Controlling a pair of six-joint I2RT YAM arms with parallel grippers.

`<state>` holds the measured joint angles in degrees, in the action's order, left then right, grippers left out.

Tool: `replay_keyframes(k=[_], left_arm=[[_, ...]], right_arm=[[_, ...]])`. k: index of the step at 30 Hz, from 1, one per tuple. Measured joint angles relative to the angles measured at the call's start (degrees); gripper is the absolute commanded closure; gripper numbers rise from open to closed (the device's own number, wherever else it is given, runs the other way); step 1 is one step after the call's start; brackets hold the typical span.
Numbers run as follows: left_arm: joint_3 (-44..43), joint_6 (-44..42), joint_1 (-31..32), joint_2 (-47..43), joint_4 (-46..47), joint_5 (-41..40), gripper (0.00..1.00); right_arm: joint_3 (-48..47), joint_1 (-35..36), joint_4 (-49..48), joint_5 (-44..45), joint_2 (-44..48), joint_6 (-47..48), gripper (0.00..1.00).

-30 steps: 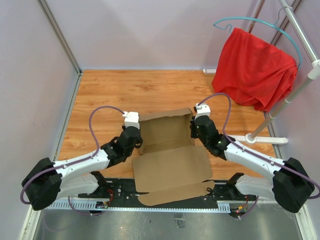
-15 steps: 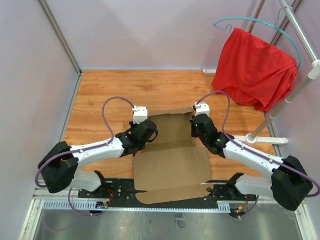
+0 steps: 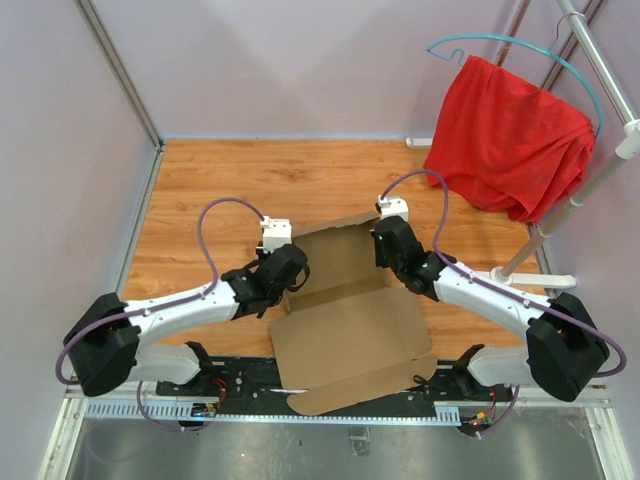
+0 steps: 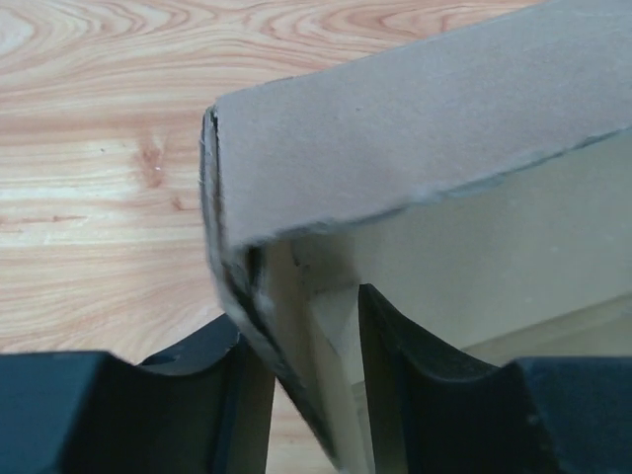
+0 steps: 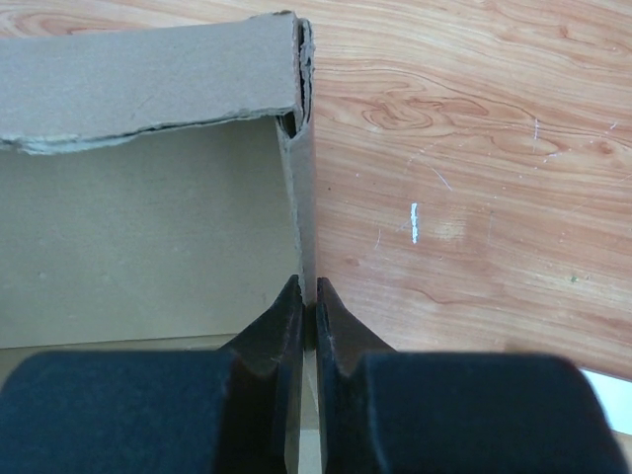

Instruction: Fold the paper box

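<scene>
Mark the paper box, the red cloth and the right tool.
paper box (image 3: 345, 325): top external view, on its flat middle panel.
red cloth (image 3: 505, 130): top external view, middle of the fabric.
right tool (image 5: 308, 296): right wrist view, between fingertips pinching the box wall.

The paper box (image 3: 345, 320) lies on the table (image 3: 250, 180) between left claw (image 3: 297, 262) and right claw (image 3: 383, 250), cloth (image 3: 505, 135) hanging behind, rightward.

The top view looks down over the whole wood-grain table (image 3: 230, 180); each wrist view faces forward, close on one wall of the brown cardboard box (image 3: 345, 320).
</scene>
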<state>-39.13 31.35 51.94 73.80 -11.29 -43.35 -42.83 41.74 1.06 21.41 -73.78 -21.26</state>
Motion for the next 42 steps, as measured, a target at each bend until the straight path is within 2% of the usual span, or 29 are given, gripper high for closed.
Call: replay_keyframes(k=[7,12,14,15,18,19,20,21,22,23,24,26,30,37,42], left_arm=[[6.32,0.20,0.33,-12.79,2.54,6.51,0.52],[6.54,0.70,0.33,-16.90,2.12,7.48,0.49],[6.54,0.87,0.33,-17.77,1.62,7.48,0.51],[6.49,0.96,0.33,-17.88,1.29,7.39,0.59],[6.34,1.27,0.33,-17.14,-0.42,6.19,0.98],[6.25,1.66,0.33,-16.55,-1.05,5.51,1.00],[6.14,1.95,0.26,-15.76,-1.79,4.61,1.00],[6.05,2.40,0.26,-14.91,-2.10,3.91,1.00],[5.97,2.89,0.26,-14.19,-2.16,3.34,1.00],[5.88,3.37,0.26,-13.64,-2.19,3.08,1.00],[5.70,3.69,0.28,-13.18,-2.19,2.99,1.00],[5.44,4.28,0.50,-12.41,-2.23,2.86,1.00],[4.52,6.14,0.59,-10.19,-2.86,1.79,1.00],[0.46,11.87,0.59,-3.93,-6.10,0.59,1.00],[-5.25,18.32,0.57,2.75,-11.65,-1.16,1.00]], right_arm=[[-1.01,0.00,0.70,-0.66,-0.83,0.00,0.99],[-3.43,-0.07,1.92,-1.20,-2.54,0.52,0.99],[-5.51,-0.28,3.15,-1.79,-3.91,1.16,0.99],[-6.49,-0.35,3.69,-1.95,-4.48,1.57,0.99],[-8.66,-0.44,4.87,-2.05,-5.14,2.97,0.98],[-9.03,-0.59,5.31,-2.10,-5.07,3.34,0.94],[-9.35,-0.68,5.77,-2.08,-4.96,3.78,0.83],[-9.64,-0.72,6.49,-2.32,-4.81,4.46,0.67],[-9.81,-0.70,6.99,-2.62,-4.72,4.92,0.42],[-9.86,-0.68,7.10,-3.15,-4.61,5.81,0.26],[-9.92,-0.70,7.06,-3.89,-4.46,6.51,0.17],[-9.92,-0.66,6.97,-5.55,-3.63,8.39,0.10],[-8.48,-0.59,5.11,-8.87,1.29,11.13,0.10],[-0.87,-0.57,0.70,-14.93,15.82,12.35,0.15],[0.04,-0.57,2.84,-15.54,18.95,12.31,0.16]])
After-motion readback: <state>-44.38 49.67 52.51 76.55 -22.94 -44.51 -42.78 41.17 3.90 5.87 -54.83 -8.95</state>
